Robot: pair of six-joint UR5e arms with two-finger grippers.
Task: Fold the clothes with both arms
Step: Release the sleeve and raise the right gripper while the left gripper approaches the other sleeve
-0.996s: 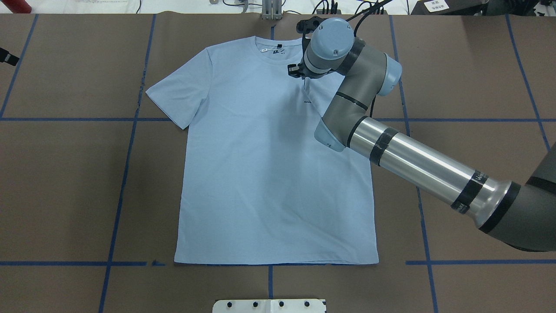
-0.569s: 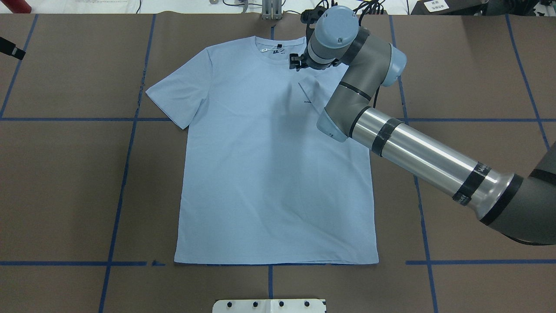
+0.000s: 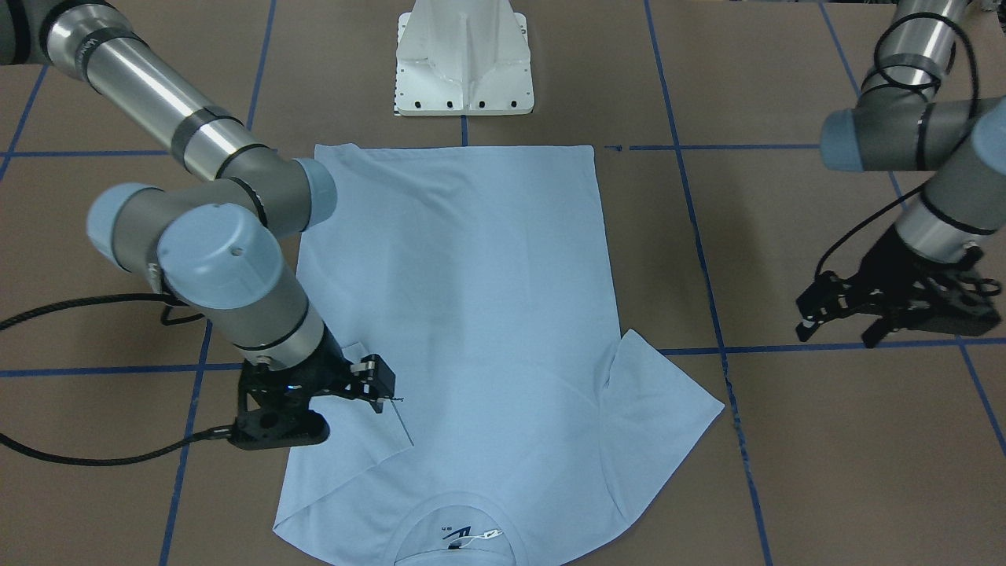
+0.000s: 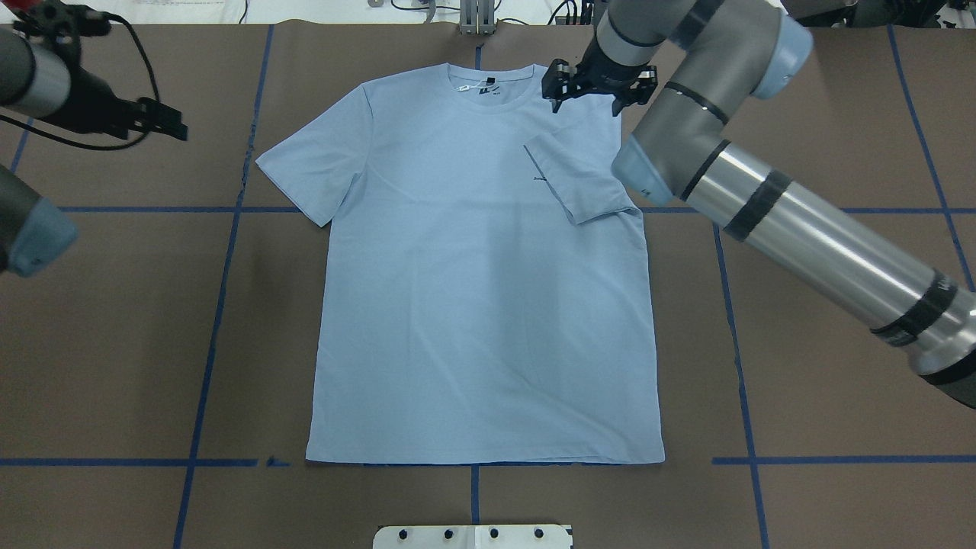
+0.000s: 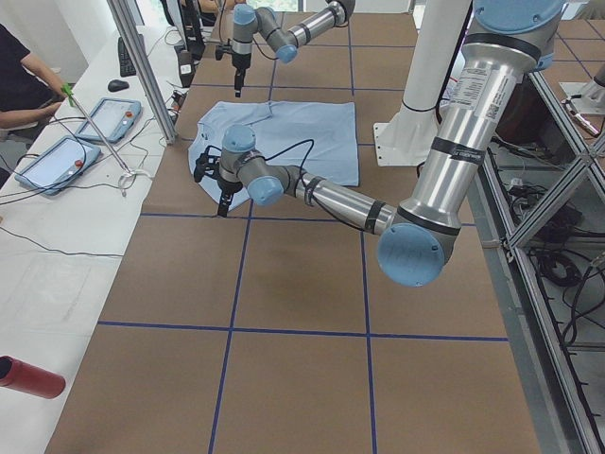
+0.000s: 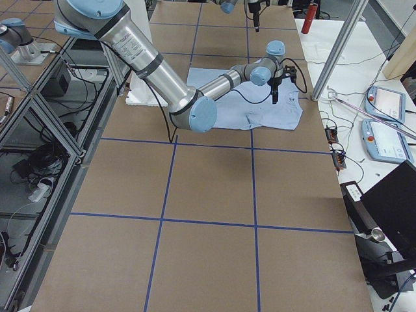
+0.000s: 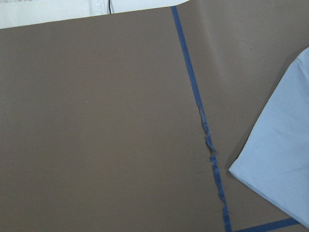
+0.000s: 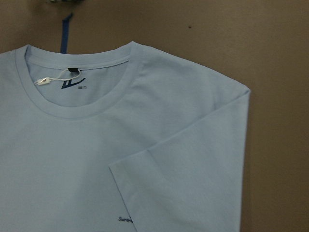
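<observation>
Well left of the T-shirt (image 4: 473,305), our left claw (image 4: 177,126) hovers open, gripping nothing. The T-shirt lies flat on the worktop (image 4: 114,343), 1 sleeve (image 4: 583,179) folded onto its chest. Over that shoulder we see our right claw (image 4: 585,105) hang open too.

Looking down on a brown table cover (image 7: 96,125), crossed top to bottom by a blue tape line (image 7: 190,72), frayed and wrinkled below its middle. At the right edge, a corner of the light blue T-shirt (image 7: 282,164), flat, just beside the tape. Along the top, a white strip (image 7: 48,9)
</observation>
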